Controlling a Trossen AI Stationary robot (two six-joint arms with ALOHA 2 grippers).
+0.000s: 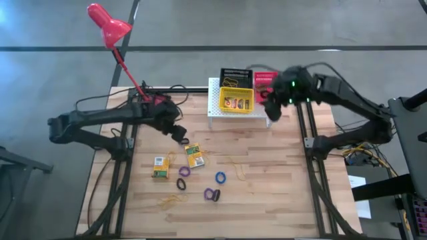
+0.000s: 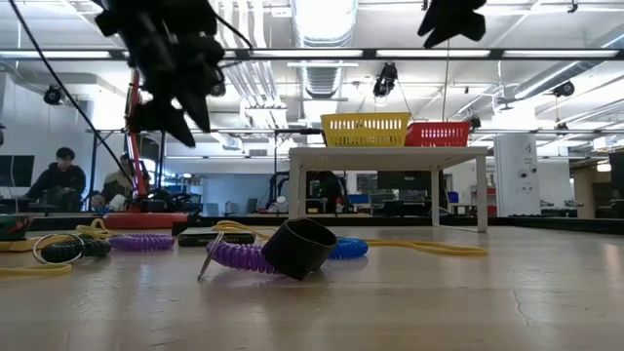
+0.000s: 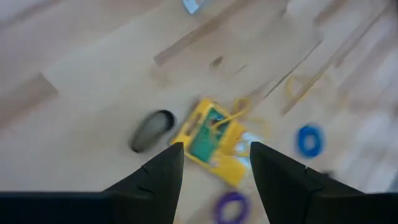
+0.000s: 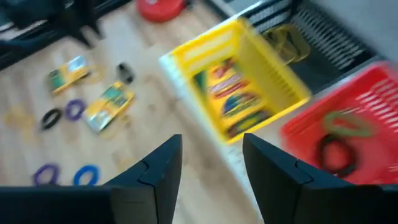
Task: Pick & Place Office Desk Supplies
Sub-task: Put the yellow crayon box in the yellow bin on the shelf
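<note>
My left gripper [image 1: 180, 137] [image 3: 216, 146] hangs open over the table, just left of and above a yellow-green card box [image 1: 195, 155] [image 3: 211, 140] that lies flat. A second box [image 1: 160, 167] lies further left. Purple [image 1: 185, 171], black [image 1: 181, 183] and blue [image 1: 220, 177] rings and thin yellow rubber bands [image 1: 170, 200] lie on the wood. My right gripper [image 1: 272, 110] [image 4: 211, 138] is open and empty, in the air by the stand's right end. On the stand sit the yellow tray [image 4: 236, 99] with boxes in it, the black tray [image 1: 236, 77] and the red tray [image 4: 336, 137] with rings in it.
The white perforated stand [image 1: 230, 110] stands at the table's far middle. The red desk lamp [image 1: 107, 23] has its base at the far left and leans back past the table's far edge. Cables [image 1: 173, 90] lie along the far edge. People sit in the room behind [image 2: 58, 175].
</note>
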